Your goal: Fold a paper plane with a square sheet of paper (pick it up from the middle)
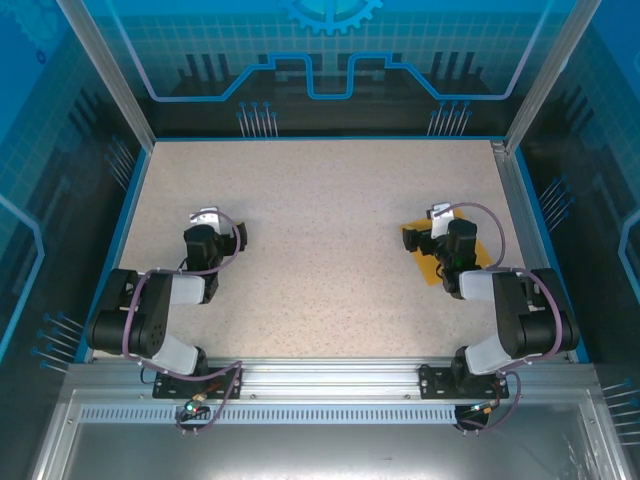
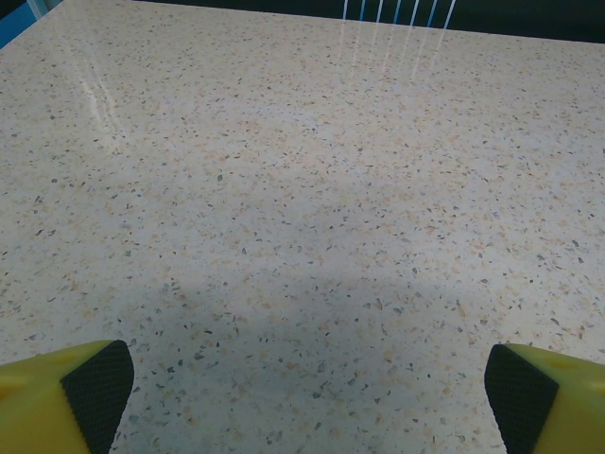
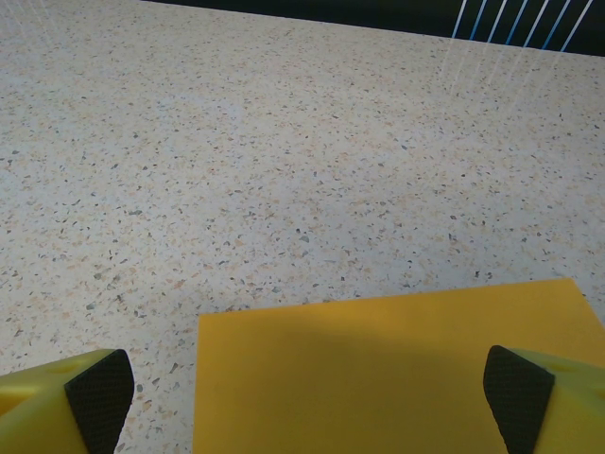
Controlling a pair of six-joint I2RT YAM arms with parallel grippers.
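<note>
Left tool released; right tool released over flat matte square sheet of paper.

Table middle: the open speckled table runs between the two arms and on to the far edge; a gripper can pass from either side.
Ahead of the left gripper: fingers spread wide, with flat table between and beyond them.
Ahead of the right gripper: fingers spread wide over the square sheet of paper, which lies flat and seems no bar to a pass above it.
Sides and back: see-through panels and slanting metal posts wall the table in.
Near edge: the left arm, the right arm and the metal rail block the way.
</note>
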